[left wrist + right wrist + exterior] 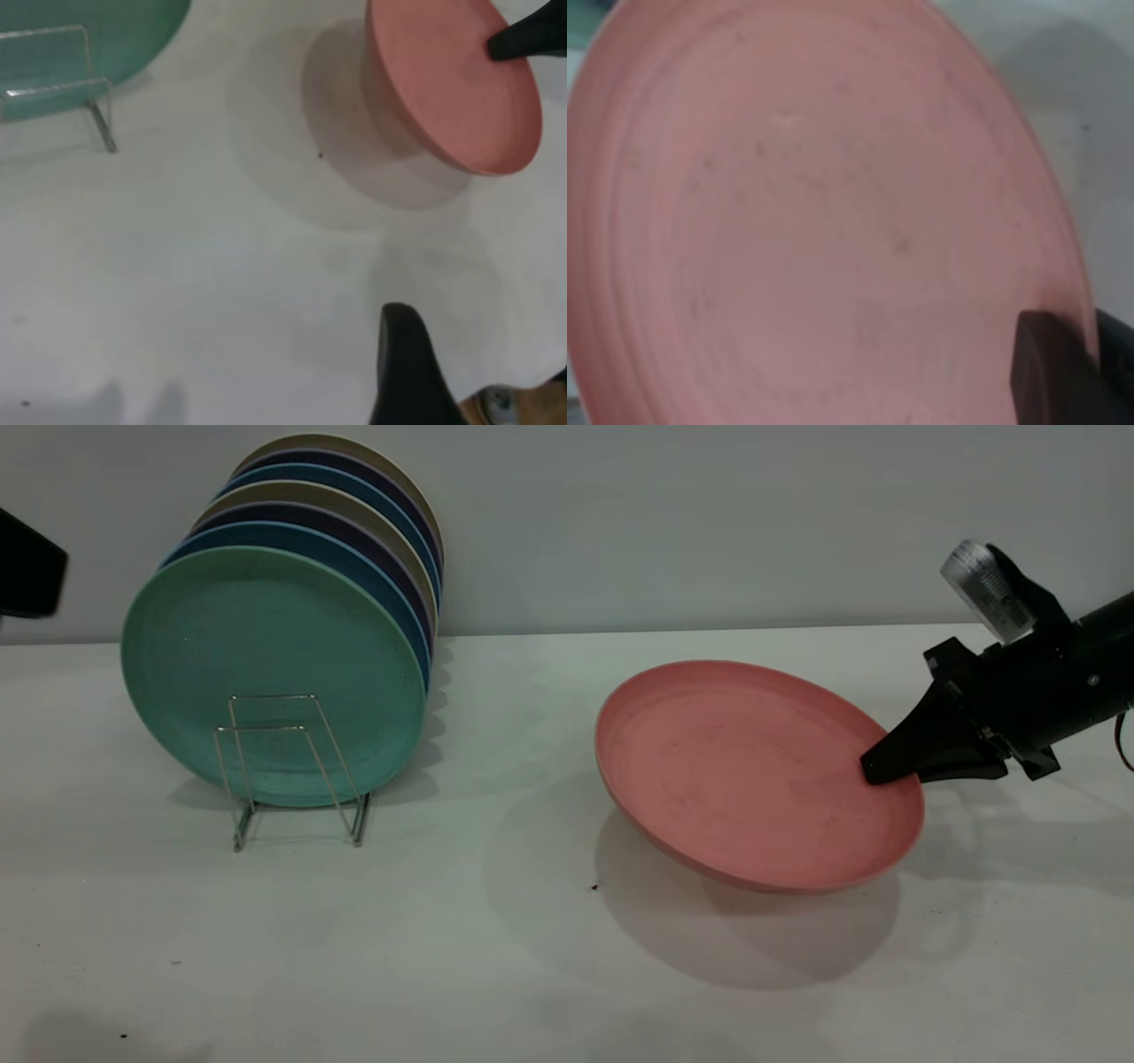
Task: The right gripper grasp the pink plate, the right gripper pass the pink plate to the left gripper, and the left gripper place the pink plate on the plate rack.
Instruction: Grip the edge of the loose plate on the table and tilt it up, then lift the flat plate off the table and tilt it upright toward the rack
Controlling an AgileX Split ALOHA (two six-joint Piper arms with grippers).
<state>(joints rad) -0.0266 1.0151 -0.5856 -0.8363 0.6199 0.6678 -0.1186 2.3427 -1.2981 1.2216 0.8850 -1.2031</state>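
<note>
The pink plate (735,771) hangs tilted just above the table at the right, its face turned up and toward the camera. My right gripper (877,771) is shut on the pink plate's right rim, one finger lying on the inner face. The right wrist view is filled by the pink plate (815,221), with the right gripper (1081,354) pinching its edge. From the left wrist, the pink plate (443,80) shows far off. The plate rack (261,728) stands at the left, its front loops free. My left gripper (27,567) hangs at the far left edge, above and left of the rack.
A teal-green plate (266,664) stands upright in the rack, with several blue, purple and beige plates behind it. The grey wall runs close behind the rack. The white table (496,921) lies bare between the rack and the pink plate.
</note>
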